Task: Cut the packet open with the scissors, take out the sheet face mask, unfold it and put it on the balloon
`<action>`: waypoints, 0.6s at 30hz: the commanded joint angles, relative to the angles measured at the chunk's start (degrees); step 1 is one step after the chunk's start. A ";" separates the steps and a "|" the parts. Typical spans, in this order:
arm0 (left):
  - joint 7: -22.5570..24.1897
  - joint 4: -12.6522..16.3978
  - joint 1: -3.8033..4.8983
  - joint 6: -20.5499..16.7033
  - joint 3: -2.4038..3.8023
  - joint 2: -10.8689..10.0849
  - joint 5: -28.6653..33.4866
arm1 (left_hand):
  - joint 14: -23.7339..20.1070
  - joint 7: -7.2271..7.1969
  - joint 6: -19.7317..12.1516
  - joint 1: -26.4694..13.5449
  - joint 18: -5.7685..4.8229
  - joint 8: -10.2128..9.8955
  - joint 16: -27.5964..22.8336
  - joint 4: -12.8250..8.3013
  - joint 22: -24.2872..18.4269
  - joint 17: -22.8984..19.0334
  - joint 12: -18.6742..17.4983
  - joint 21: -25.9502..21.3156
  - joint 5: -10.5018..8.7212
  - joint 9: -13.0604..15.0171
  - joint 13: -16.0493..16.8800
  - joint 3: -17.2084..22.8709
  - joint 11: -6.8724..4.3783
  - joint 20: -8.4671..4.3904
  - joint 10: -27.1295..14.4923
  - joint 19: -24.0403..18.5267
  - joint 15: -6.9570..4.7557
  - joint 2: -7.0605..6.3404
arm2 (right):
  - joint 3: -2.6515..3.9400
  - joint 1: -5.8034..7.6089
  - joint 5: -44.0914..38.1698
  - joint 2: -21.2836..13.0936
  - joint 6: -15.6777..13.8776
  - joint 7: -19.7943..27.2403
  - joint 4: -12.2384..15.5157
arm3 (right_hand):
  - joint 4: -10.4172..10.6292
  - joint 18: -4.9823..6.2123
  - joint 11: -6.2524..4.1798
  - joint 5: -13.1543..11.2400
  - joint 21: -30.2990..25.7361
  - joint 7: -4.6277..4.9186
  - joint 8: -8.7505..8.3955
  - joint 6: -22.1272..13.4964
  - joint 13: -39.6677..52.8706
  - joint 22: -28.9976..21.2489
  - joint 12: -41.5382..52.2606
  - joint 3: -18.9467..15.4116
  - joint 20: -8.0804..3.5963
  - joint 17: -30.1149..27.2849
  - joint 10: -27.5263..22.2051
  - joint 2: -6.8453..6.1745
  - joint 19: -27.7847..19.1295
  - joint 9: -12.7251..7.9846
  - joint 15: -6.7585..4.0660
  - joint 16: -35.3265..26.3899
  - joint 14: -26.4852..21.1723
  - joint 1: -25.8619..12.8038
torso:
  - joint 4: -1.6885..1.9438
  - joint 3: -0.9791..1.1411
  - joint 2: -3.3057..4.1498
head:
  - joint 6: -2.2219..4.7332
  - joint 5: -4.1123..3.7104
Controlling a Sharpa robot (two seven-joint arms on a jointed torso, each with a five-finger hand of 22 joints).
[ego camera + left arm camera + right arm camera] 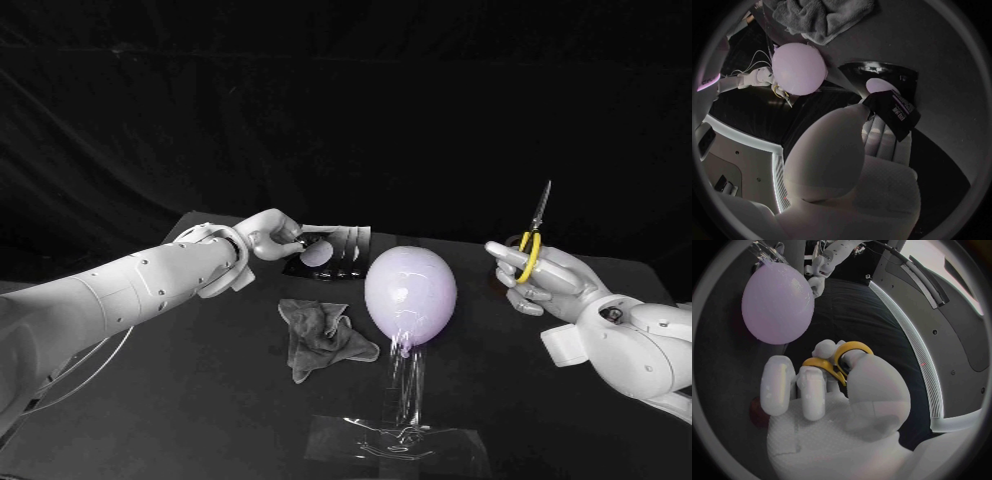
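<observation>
My left hand [274,236] [848,170] pinches a black packet [320,254] [893,109] with a pale oval on it, low over the back of the table, left of the balloon. The pale purple balloon [411,293] [798,67] [776,300] stands upright on a clear stem at the table's middle. To the balloon's right, my right hand [551,282] [829,405] holds the scissors [531,250] [839,360] by their yellow handles. Their blades point straight up and look closed. The scissors and the packet are far apart, with the balloon between them.
A crumpled grey cloth [323,336] [820,17] lies on the black table [173,400] just left of the balloon. The balloon's clear stand [404,436] sits near the front edge.
</observation>
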 commanded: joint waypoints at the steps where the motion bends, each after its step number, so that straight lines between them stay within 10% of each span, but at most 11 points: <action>1: 3.18 1.87 1.30 -3.90 0.35 -0.96 8.12 | 0.92 0.09 0.13 -2.20 -0.78 0.74 -0.41 -0.50 -0.33 -0.30 -0.53 -0.07 0.14 0.62 -0.06 3.35 0.11 0.06 0.69 0.83 0.03 -1.08 | 0.04 0.01 -0.71 0.35 -0.74 1.58 -0.86 | -0.44 0.74 -3.84 0.15 -1.13 -2.57 0.63 2.78 17.04 6.19 57.99 0.24 0.12 10.80 13.16 0.90 -0.91 5.54 0.09 -0.88 4.54 1.72 | 0.00 0.16 -0.36 | 0.59 -0.35; 5: 2.95 4.95 2.72 -4.06 0.65 -2.66 10.61 | 1.15 0.07 0.04 -3.01 -0.84 1.10 -0.63 -1.26 -0.45 -0.44 -0.42 -0.08 0.24 0.97 -0.02 4.76 0.04 0.01 0.89 0.88 -0.04 -1.62 | 0.04 0.01 -0.81 0.65 -1.32 1.93 -1.99 | -0.10 1.00 -3.60 0.13 -2.41 -2.17 -4.75 0.28 15.24 5.47 55.06 0.25 0.31 9.50 12.47 1.01 -1.67 3.48 0.36 -1.99 4.16 1.72 | -0.01 0.28 -0.61 | 1.50 -0.58; 10: 1.74 9.96 3.91 -2.40 1.66 -4.77 12.68 | 1.71 0.31 0.04 -4.37 -0.29 1.69 -0.84 -2.60 -0.23 -0.56 -0.36 0.70 0.24 1.50 0.01 6.59 0.01 -0.14 1.41 1.96 -0.09 -2.27 | 0.04 0.02 -1.74 0.83 -2.06 1.92 -3.52 | 1.24 1.11 -3.35 0.14 -3.03 -1.97 -6.62 -0.32 14.62 5.12 54.03 -0.20 0.45 9.26 12.22 1.78 -2.00 2.84 0.51 -2.24 4.09 1.01 | 0.01 0.31 -0.83 | 2.79 -1.70; 18: 0.29 17.86 6.58 5.95 2.18 -7.19 27.26 | 3.05 0.39 0.13 -5.94 0.75 2.38 -0.60 -4.24 0.57 -0.48 -0.25 2.60 0.24 2.09 0.06 7.73 -0.21 -0.44 2.79 4.07 -0.40 -2.14 | 0.07 0.42 -2.72 1.20 -2.58 2.20 -5.18 | 1.79 0.53 -2.14 0.06 -0.91 -0.45 -20.61 -6.61 15.14 6.51 54.83 -0.15 0.96 11.60 12.47 1.11 -0.35 -4.16 1.20 -0.37 4.81 3.23 | -0.14 0.40 -1.04 | 4.18 -3.40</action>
